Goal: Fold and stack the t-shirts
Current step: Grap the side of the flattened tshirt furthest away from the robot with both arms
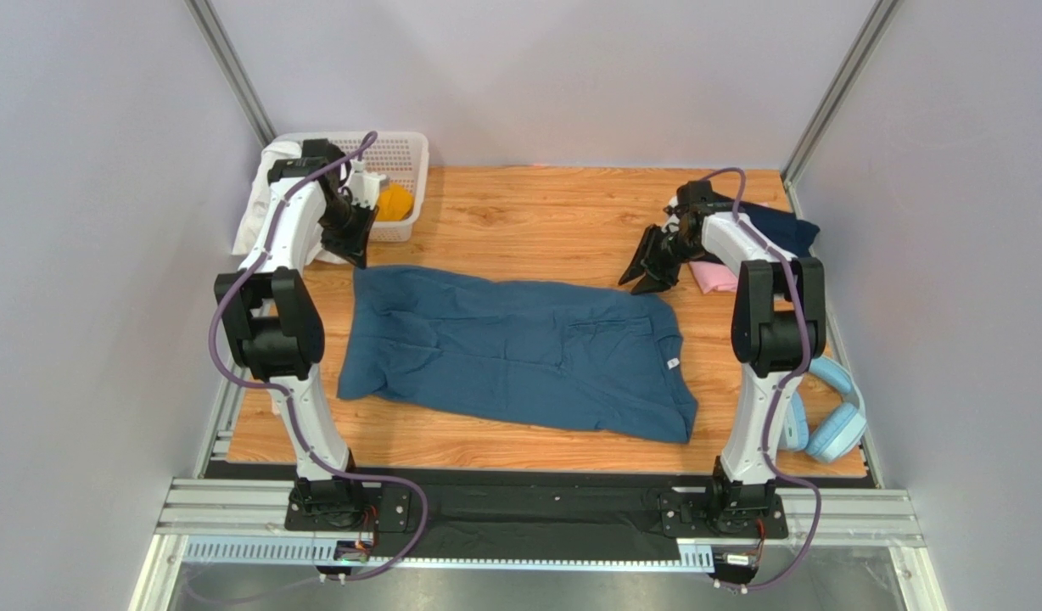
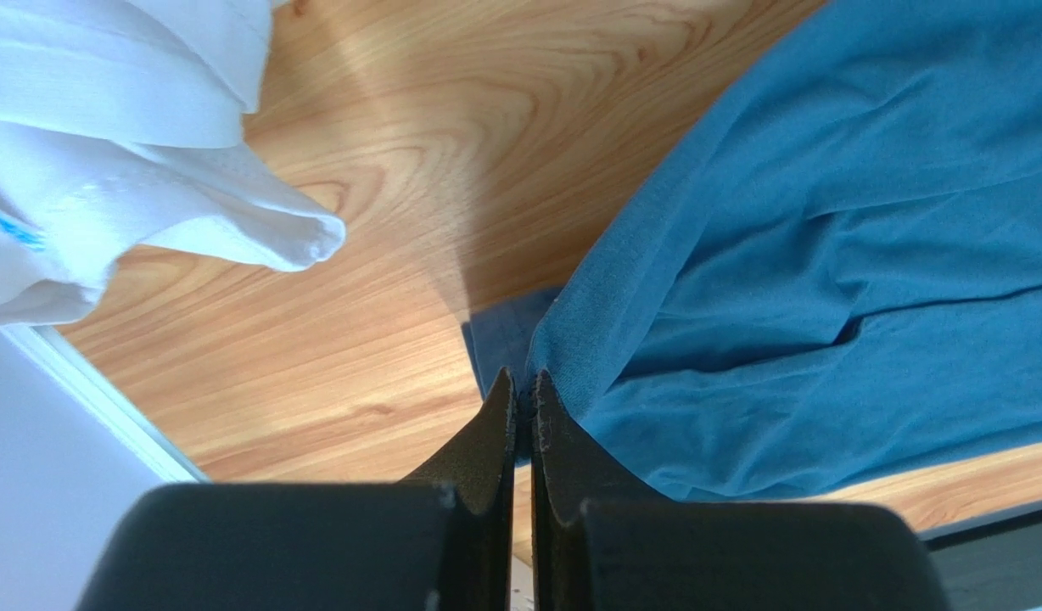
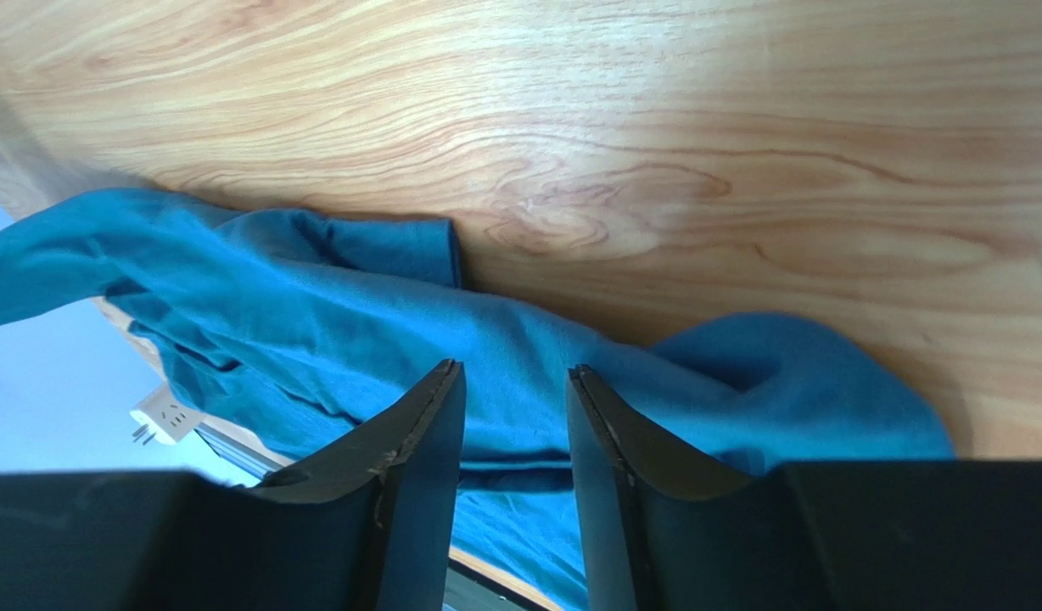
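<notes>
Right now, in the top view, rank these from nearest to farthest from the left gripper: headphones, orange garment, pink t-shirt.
1. Orange garment, in the basket beside the left gripper.
2. Pink t-shirt, across the table, far right.
3. Headphones, at the near right edge.

Robotics lab test cell, not home. Plain pale wall panels point(image 1: 539, 77) close off 9, 12 and 3 o'clock; aluminium frame posts point(image 1: 233, 66) in far corners. Wood-grain tabletop point(image 1: 539, 217) on slotted aluminium rails point(image 1: 220, 509) at 6 o'clock, two arms point(image 1: 284, 331) bolted there, purple cables point(image 1: 213, 334) looping — staged props: lattice basket point(image 1: 399, 153) at 11, headphones point(image 1: 835, 427) at 4.
</notes>
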Motion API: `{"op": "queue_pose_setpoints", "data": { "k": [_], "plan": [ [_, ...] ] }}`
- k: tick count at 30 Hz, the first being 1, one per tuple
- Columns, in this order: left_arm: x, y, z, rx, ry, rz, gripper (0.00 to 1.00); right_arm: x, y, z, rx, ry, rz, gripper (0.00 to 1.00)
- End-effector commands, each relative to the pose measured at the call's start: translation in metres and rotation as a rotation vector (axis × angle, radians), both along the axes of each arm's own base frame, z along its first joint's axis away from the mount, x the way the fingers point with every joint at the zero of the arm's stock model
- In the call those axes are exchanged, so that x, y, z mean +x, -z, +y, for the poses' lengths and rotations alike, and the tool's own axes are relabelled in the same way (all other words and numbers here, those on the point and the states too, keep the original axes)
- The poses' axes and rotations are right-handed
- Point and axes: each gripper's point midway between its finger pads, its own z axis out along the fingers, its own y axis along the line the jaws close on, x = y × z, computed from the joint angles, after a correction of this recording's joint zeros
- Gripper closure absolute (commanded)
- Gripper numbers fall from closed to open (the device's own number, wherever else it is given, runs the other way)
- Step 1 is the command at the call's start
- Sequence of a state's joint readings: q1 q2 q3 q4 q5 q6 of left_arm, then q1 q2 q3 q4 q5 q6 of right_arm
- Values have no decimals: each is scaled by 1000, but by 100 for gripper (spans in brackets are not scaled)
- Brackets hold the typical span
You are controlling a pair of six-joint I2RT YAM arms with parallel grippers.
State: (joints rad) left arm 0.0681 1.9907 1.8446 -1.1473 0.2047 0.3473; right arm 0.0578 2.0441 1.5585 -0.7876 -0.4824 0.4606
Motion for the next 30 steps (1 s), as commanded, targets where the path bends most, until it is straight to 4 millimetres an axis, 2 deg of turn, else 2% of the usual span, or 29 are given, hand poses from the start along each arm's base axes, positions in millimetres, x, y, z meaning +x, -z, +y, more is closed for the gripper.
{"op": "queue_pose_setpoints", "data": {
  "k": [1, 6, 8, 9, 11, 12, 14, 18, 21, 23, 24, 25, 27, 30],
  "plan": [
    [23, -38, 5, 23, 11, -111, 100, 10, -12, 27, 35, -79, -54, 63],
    [34, -42, 11, 48, -12, -119, 100, -7, -7, 41, -15, -106, -49, 64],
    [26, -36, 3, 9, -17, -84, 100, -3, -20, 35, -53, -90, -112, 63],
    [18, -31, -5, -31, -11, -64, 100, 0, -23, 33, -64, -87, -134, 61],
    [18, -29, -11, -55, -15, -83, 100, 5, -18, 31, -86, -106, -135, 53],
    [12, -28, -13, -60, -12, -83, 100, 7, -14, 33, -85, -118, -115, 47],
    [11, -30, -14, -62, -19, -99, 100, 11, 1, 34, -86, -136, -60, 43],
    [3, -44, -18, -69, -13, -129, 100, 19, 12, 35, -90, -135, -46, 31],
    [-2, -51, -19, -59, -2, -141, 100, 22, 17, 38, -75, -129, -27, 28],
    [-6, -52, -18, -56, 2, -136, 100, 13, 15, 41, -48, -138, 4, 28],
    [-11, -51, -19, -56, 8, -130, 100, 2, 9, 42, -50, -144, 5, 28],
    [-13, -49, -19, -56, 11, -128, 100, 1, 6, 39, -71, -134, -18, 28],
    [-17, -43, -19, -56, 12, -120, 100, -13, -6, 33, -90, -117, -40, 30],
    [-20, -35, -20, -57, 14, -98, 100, -18, -16, 32, -88, -115, -75, 33]
  ]
}}
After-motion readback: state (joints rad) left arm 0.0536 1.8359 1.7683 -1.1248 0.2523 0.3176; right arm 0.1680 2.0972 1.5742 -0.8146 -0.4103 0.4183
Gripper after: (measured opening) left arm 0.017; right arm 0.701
